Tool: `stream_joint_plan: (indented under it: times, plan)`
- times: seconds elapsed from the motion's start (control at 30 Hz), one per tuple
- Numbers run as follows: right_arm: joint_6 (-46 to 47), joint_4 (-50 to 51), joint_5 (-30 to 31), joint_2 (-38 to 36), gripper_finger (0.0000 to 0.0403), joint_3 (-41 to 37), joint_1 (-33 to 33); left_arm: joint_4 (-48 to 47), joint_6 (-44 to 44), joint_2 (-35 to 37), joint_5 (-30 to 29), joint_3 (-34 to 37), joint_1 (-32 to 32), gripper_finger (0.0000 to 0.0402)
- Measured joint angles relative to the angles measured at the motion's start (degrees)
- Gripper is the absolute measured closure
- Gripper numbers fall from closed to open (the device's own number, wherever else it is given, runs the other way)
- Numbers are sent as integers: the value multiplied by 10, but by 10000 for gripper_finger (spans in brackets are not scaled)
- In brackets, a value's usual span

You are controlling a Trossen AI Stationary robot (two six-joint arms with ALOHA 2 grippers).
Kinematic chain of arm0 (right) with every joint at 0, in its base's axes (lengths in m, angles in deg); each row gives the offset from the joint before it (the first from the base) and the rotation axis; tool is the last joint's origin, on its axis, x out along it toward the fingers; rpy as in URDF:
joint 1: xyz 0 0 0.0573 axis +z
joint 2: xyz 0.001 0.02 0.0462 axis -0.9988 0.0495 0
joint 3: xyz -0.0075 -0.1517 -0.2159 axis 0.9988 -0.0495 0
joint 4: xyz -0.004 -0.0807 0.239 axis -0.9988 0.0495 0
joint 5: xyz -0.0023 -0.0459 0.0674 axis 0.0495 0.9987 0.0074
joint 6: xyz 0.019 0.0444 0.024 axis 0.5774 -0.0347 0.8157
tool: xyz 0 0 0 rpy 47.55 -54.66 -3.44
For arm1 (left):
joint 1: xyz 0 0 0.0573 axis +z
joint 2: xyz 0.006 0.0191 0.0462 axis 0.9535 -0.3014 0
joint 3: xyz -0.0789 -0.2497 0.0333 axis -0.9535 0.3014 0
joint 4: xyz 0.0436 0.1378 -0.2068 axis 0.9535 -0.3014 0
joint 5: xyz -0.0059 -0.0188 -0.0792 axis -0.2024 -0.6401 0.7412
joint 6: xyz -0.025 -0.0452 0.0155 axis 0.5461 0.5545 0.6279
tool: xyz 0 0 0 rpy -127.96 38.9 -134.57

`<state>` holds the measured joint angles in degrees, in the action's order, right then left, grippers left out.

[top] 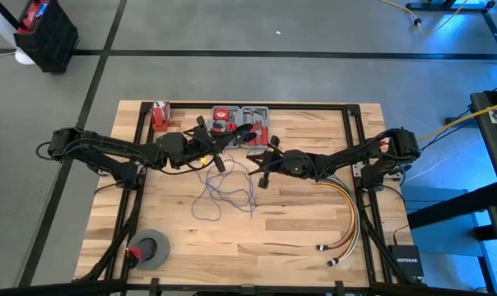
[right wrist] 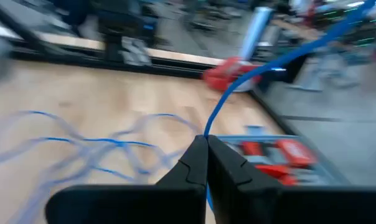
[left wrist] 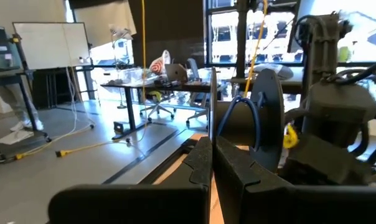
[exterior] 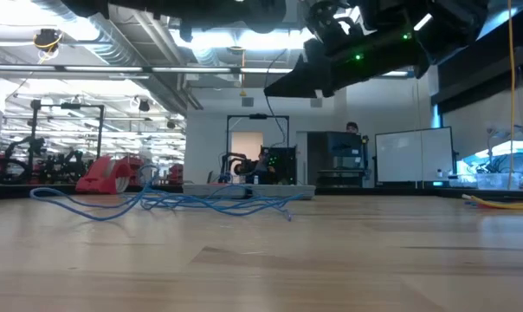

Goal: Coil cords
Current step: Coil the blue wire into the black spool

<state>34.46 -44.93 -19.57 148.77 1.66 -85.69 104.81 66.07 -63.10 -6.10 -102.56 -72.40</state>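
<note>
The thin blue-purple cords (top: 224, 197) lie in loose loops on the wooden table's middle, seen low as a flat tangle (exterior: 201, 201). My right gripper (top: 263, 177) hovers above the loops' right side, shut on a strand (right wrist: 206, 138). My left gripper (top: 220, 162) hangs over the loops' far left part, its fingers shut (left wrist: 211, 158); a black spool's rim rises from between the tips. Another blue loop (left wrist: 238, 111) shows ahead of it, by the right arm. My left gripper pinches a black spool's rim between its two fingertips; the rim stands up from them, and the fingers point about level toward the table's right. My right gripper pinches one strand of cord (right wrist: 208, 132) between its fingertips, coming nearly level from the table's right. From the pinch the strand runs up and away in a drawn curve (right wrist: 269, 65), lifted clear; the remaining loops (right wrist: 82, 146) lie on the table.
A grey tray with red parts (top: 242, 122) and a red dispenser (top: 160, 115) stand at the far edge. A bundle of yellow, orange and red cables (top: 347, 222) curves along the right side. A grey tape roll (top: 150, 249) sits near left.
</note>
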Motion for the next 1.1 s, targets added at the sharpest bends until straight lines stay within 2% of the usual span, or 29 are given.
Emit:
stream_joint_plan:
  times: [0.07,0.2,0.33,0.5,0.63,0.73,0.87,0.97,1.1]
  plan:
    - [25,11,-37,0,393,0,0,-3,-11,0,0,0,0,400]
    - [44,91,-47,-20,377,2,1,-10,-34,0,0,0,-9,400]
    - [57,271,-38,-77,345,34,0,-9,-60,1,0,0,-19,400]
    - [81,542,-59,-160,312,106,1,-19,-84,5,0,0,-28,400]
    - [84,654,-59,-215,304,141,1,-32,-90,5,18,0,-28,400]
    - [64,648,-58,-265,304,145,0,-37,-98,5,77,0,-26,400]
    - [15,511,-71,-313,304,126,0,-38,-99,6,148,0,-21,400]
    - [-1,386,-110,-318,304,99,0,-40,-96,6,167,0,-21,400]
    - [-16,309,-124,-289,304,80,0,-40,-84,6,169,0,-23,400]
